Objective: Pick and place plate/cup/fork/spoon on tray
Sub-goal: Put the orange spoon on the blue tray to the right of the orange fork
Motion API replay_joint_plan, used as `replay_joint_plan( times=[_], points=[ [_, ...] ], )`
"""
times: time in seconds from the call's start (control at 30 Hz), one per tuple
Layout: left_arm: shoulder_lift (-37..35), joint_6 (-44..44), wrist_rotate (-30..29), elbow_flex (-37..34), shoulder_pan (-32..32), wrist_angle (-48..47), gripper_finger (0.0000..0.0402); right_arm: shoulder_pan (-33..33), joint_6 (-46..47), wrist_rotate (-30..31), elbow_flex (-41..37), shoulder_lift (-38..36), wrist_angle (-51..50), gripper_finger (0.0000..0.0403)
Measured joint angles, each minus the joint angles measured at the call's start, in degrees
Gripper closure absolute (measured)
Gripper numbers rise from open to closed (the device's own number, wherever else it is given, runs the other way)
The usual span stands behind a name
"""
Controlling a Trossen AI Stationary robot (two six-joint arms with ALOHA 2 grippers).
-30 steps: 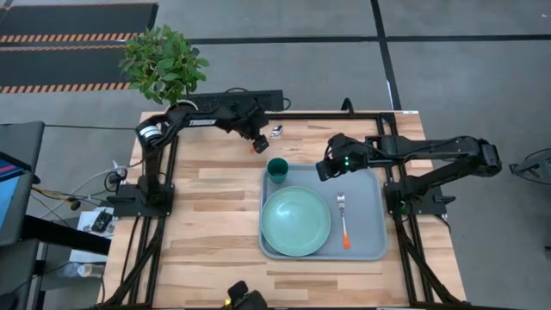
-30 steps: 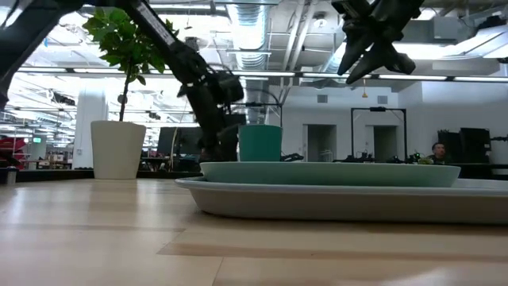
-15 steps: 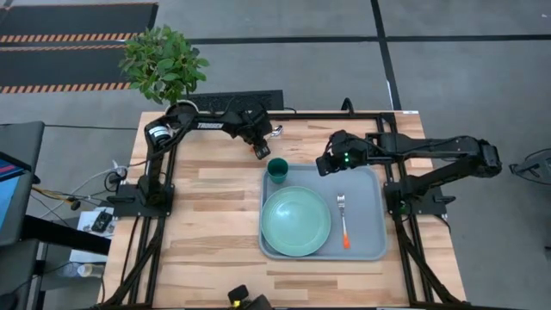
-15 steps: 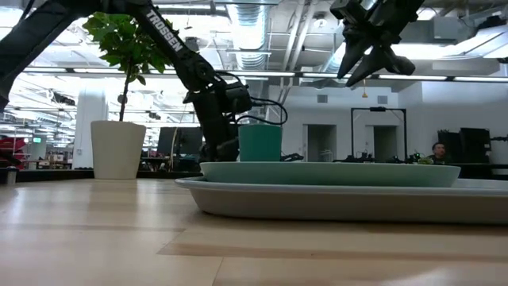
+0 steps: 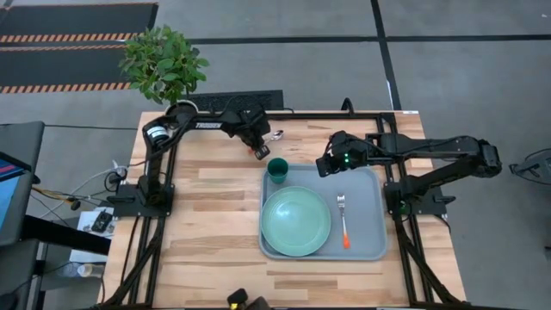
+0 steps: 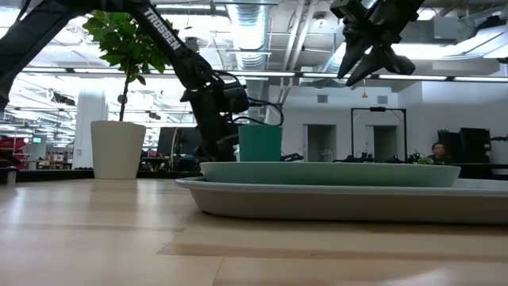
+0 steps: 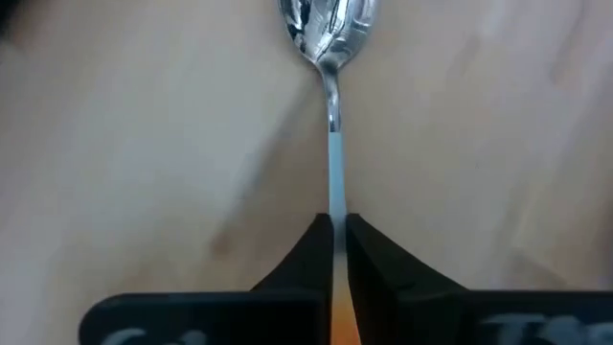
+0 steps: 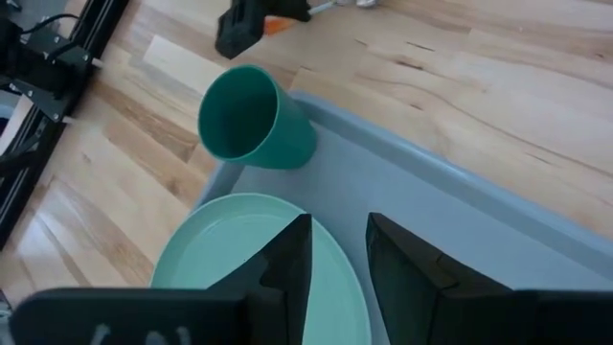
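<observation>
The spoon lies on the wood just beyond the tray's far left corner, its silver bowl [image 7: 326,24] pointing away from my left gripper [image 5: 261,152], which is shut on its handle. The blue-grey tray [image 5: 370,185] holds the mint-green plate [image 5: 295,221], the dark-green cup [image 5: 277,168] at its far left corner, and the orange-handled fork [image 5: 343,220]. My right gripper [image 8: 337,259] hangs open above the tray's far side, with nothing between its fingers. My left gripper pinches the spoon's thin handle [image 7: 337,206] between its two fingertips, partway along its length. The fingers come steeply from above and stand across the handle. The spoon lies flat on the table, with its bowl out beyond the fingers.
A potted plant [image 5: 164,65] stands off the table's far left corner, and a black power strip [image 5: 241,101] lies along the far edge. Bare wood [image 5: 207,224] spreads to the left of the tray. The cup [image 8: 254,120] stands close to my left gripper.
My left gripper has come down toward the table beside the cup, shifting slightly toward the near side, and has shut on the spoon's handle. The spoon still lies on the wood. My right gripper has kept still above the tray.
</observation>
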Motion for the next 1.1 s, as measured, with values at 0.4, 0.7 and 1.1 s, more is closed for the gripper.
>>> replay_joint_plan(
  times=[0.4,0.7,1.1],
  points=[
    [-6.05,-2.11,0.12,-0.01,0.09,-5.23,0.0399,-1.11,-1.35,0.09,0.00,0.00,0.21,0.0273],
    [-10.74,-3.27,0.10,0.10,0.15,-6.76,0.0401,-3.90,-7.50,0.13,-0.04,0.02,3.31,0.0272],
    [-11.01,-2.21,0.10,-0.46,0.20,-7.53,0.0401,-4.85,-7.58,0.11,-0.04,0.02,3.50,0.0274]
  ],
)
